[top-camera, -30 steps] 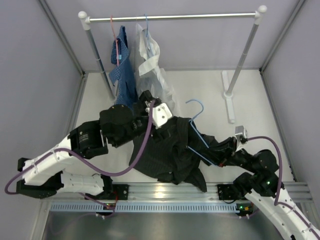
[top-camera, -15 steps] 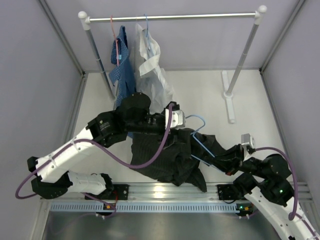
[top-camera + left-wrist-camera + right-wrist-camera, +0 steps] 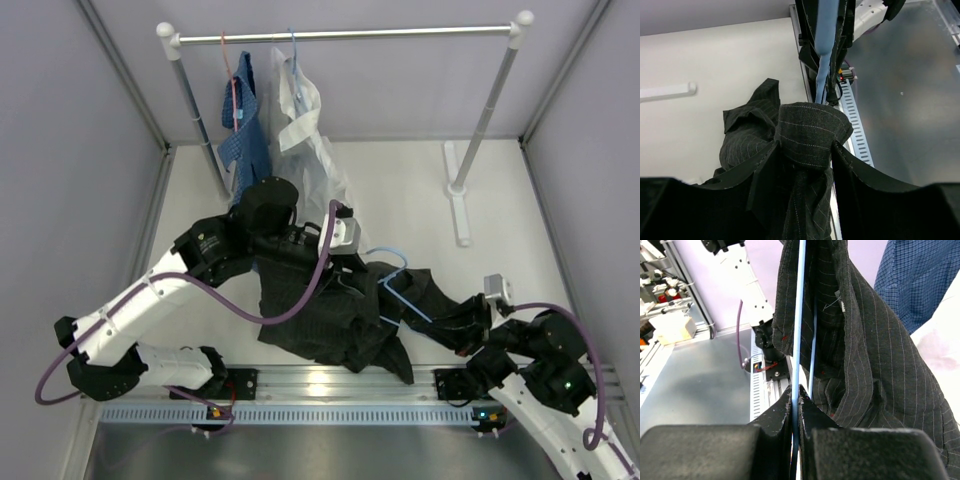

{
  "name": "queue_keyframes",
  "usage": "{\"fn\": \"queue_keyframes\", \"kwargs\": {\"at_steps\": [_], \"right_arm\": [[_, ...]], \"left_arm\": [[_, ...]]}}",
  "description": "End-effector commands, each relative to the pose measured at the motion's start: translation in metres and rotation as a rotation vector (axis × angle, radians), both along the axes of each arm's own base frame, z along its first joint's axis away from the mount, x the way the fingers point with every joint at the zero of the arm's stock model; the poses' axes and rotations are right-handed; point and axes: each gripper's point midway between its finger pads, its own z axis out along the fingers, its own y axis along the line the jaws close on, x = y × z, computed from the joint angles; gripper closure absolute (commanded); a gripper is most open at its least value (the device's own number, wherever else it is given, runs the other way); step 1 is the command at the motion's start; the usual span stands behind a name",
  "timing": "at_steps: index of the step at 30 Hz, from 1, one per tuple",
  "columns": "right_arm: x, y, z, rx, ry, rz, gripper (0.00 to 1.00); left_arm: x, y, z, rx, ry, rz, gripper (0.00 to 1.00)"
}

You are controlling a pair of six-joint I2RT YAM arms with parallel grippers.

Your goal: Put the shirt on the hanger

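The black pinstriped shirt (image 3: 330, 310) lies crumpled on the table in the top view, draped over part of the light-blue wire hanger (image 3: 400, 290). My left gripper (image 3: 335, 262) is closing on a fold of the shirt (image 3: 807, 132), lifted above the table. My right gripper (image 3: 455, 325) is shut on a wire of the hanger (image 3: 799, 325), the jaws pinching it tight. The shirt (image 3: 855, 340) hangs over the hanger's wires in the right wrist view. The hanger (image 3: 824, 45) runs up ahead of the fold in the left wrist view.
A clothes rail (image 3: 350, 35) stands at the back with a blue patterned shirt (image 3: 245, 140) on a red hanger and a white shirt (image 3: 305, 130) on a blue hanger. The rail's right post and foot (image 3: 462, 200) stand at the right. Grey walls enclose the table.
My left arm swung right and reached over the shirt, then moved slightly back left. My right gripper pulled the hanger toward the lower right. The hanger's hook sits lower.
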Motion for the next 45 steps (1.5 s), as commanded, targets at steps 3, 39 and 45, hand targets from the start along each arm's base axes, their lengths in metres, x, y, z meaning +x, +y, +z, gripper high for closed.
{"fn": "queue_keyframes", "kwargs": {"at_steps": [3, 39, 45], "right_arm": [[-0.030, -0.009, 0.038, 0.066, -0.175, 0.078, 1.00], [0.071, 0.014, -0.030, 0.152, 0.515, -0.239, 0.19], [0.087, 0.032, -0.030, 0.213, 0.539, -0.191, 0.28]], "left_arm": [[-0.021, 0.005, -0.001, 0.006, 0.070, -0.109, 0.44], [0.082, 0.062, 0.028, -0.159, 0.012, 0.744, 1.00], [0.085, 0.064, 0.036, -0.285, 0.075, 0.799, 1.00]]}}
